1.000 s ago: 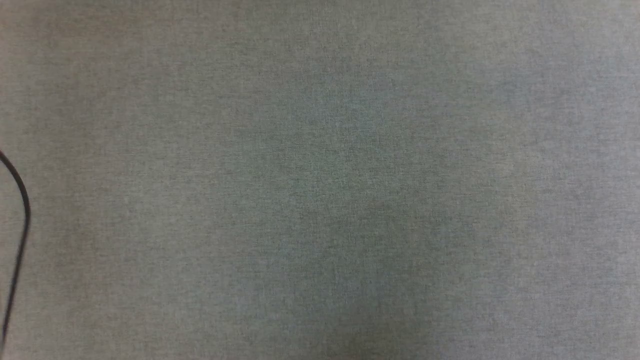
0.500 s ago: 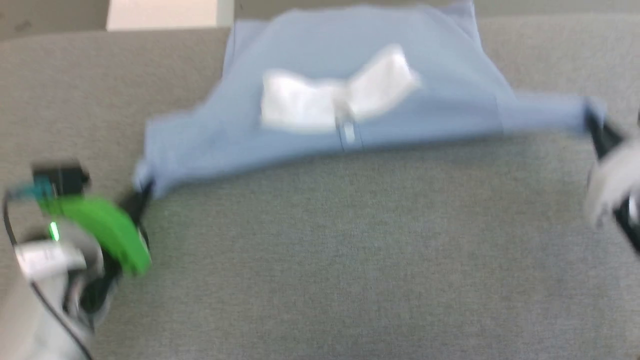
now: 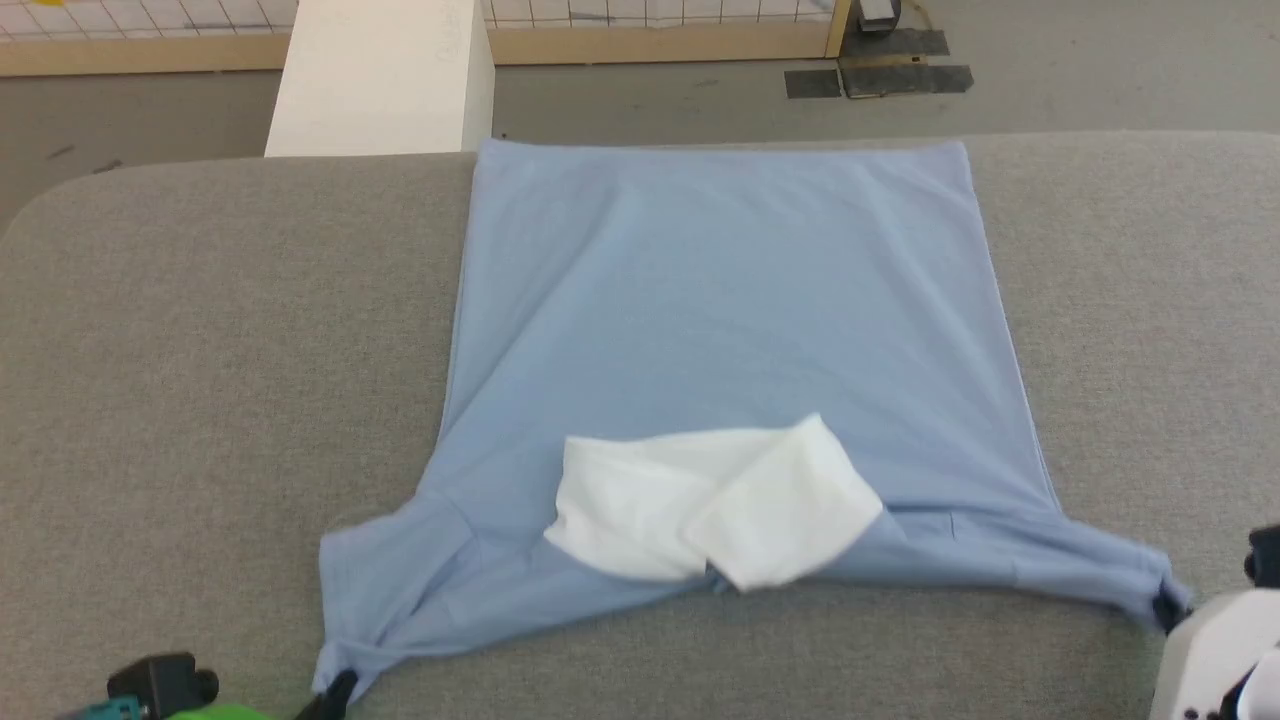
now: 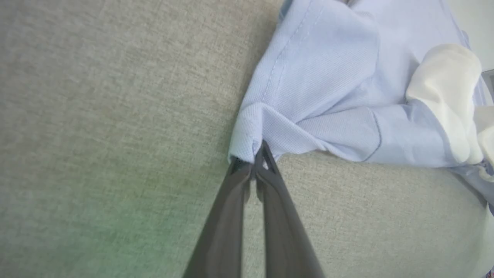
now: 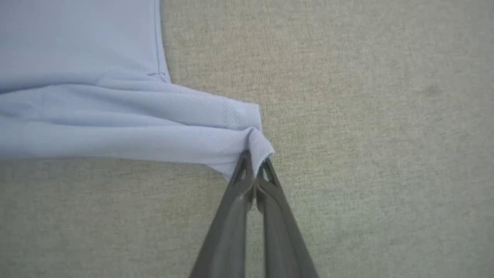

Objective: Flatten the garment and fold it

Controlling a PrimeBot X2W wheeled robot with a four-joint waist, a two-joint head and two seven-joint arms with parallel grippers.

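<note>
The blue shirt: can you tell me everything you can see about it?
The garment is a light blue, soft knit shirt with short sleeves and a white collar, which lies crumpled at the near end. It lies spread on the grey fabric table, hem at the far edge, with slanting wrinkles across the body. The left gripper is shut on one sleeve tip and the right gripper on the other, so both sleeves stretch outward.
</note>
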